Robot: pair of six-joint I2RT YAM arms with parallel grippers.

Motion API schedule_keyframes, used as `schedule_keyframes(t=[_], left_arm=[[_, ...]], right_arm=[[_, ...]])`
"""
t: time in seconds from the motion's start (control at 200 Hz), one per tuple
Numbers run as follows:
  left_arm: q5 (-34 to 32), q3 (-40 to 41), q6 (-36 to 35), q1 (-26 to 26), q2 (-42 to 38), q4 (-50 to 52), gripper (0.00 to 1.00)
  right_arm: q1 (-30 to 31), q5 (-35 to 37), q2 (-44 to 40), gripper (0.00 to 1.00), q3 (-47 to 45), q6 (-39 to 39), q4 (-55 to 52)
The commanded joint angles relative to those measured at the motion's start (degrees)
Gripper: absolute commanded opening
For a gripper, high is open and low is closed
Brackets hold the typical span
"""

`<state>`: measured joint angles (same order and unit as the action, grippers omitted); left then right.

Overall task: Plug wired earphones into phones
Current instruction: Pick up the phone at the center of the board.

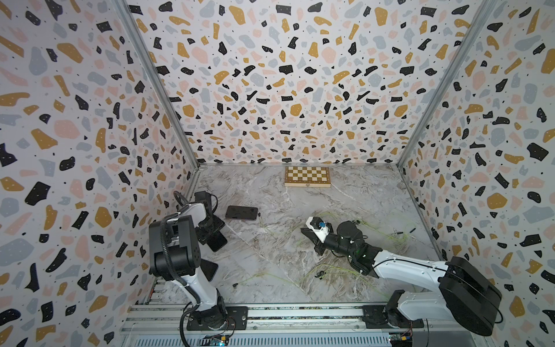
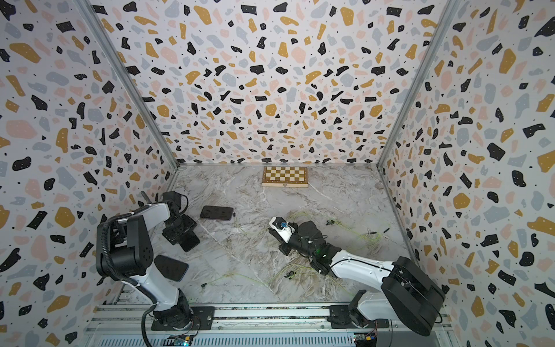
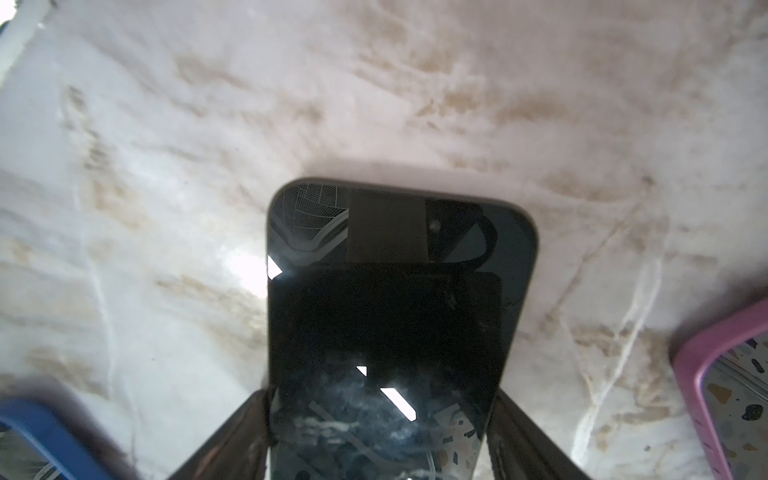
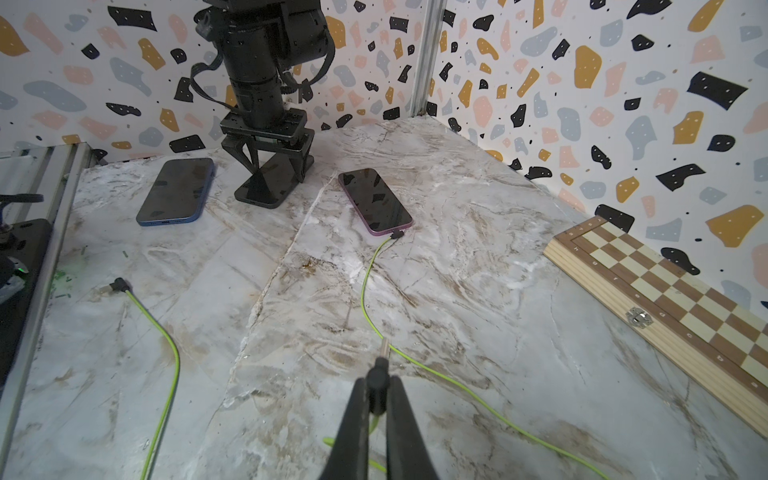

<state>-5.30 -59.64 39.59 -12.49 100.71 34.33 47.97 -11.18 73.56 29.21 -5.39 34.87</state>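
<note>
Centrally, the marble-patterned counter [image 1: 270, 258] carries every item, with a wooden chequered chessboard box [image 1: 307, 176] lying flat at its far edge by the back wall. Three phones lie screen-up in a row on the robot's left side: a blue-cased phone [image 4: 176, 191] nearest the rail, a dark phone [image 4: 266, 189] in the middle, and a pink-cased phone [image 4: 376, 199] farthest out. The left claw [image 4: 276, 174] stands over the dark phone with one finger at each long edge; its fingers [image 3: 232, 436] lie close against the phone's sides, but whether they press on it cannot be told. The right claw [image 4: 379, 386] is closed on a black plug [image 4: 380, 374], held above the counter near its middle with the metal tip pointing towards the phones. The wired earphones [image 4: 365, 291] are thin yellow-green cables spread over the middle and right of the counter. One cable is plugged into the end of the pink-cased phone, and a second ends in a loose angled plug [image 4: 120, 286] lying on the counter well apart from the blue-cased phone
</note>
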Motion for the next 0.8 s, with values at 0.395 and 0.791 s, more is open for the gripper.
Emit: schedule_keyframes(t=[0.395, 0.791], left_arm=[[7.8, 4.0, 3.2, 0.6, -10.3, 1.4, 0.61], [25.6, 12.8, 18.9, 4.1, -36.1, -10.0, 0.56]], right_arm=[[-0.1, 0.6, -2.2, 0.0, 3.2, 7.3, -0.2], [1.7, -4.2, 5.0, 0.0, 6.6, 24.7, 11.7]])
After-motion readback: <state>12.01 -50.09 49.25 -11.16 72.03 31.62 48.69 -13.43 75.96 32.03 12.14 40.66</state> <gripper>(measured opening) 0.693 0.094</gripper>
